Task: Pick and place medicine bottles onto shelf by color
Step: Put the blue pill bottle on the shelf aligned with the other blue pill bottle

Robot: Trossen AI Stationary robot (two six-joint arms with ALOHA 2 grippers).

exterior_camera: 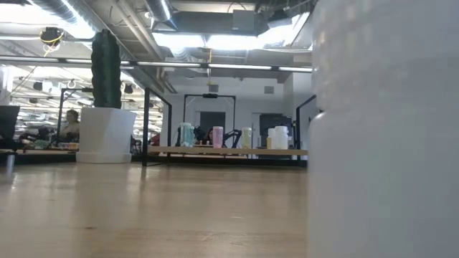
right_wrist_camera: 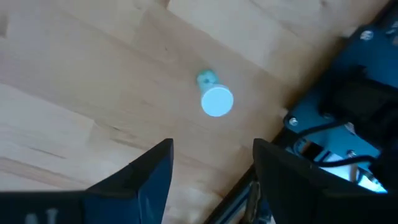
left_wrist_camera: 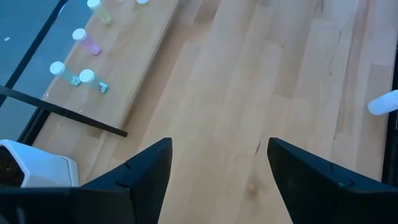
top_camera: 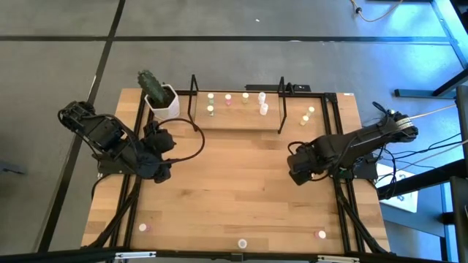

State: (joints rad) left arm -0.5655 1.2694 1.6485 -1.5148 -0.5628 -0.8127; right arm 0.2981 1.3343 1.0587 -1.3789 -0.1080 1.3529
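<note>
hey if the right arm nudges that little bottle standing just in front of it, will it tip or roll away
Probably tips easily: the bottle stands upright, taller than wide, on smooth bare wood. Once down, its round body would likely roll. It looks small against the open right pincer, so it is probably light and apt to skid when nudged.

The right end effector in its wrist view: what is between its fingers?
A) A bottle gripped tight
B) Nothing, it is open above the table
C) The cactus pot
B: the right end effector is open, with only bare wood between its fingers; a small bottle stands apart ahead.
</note>
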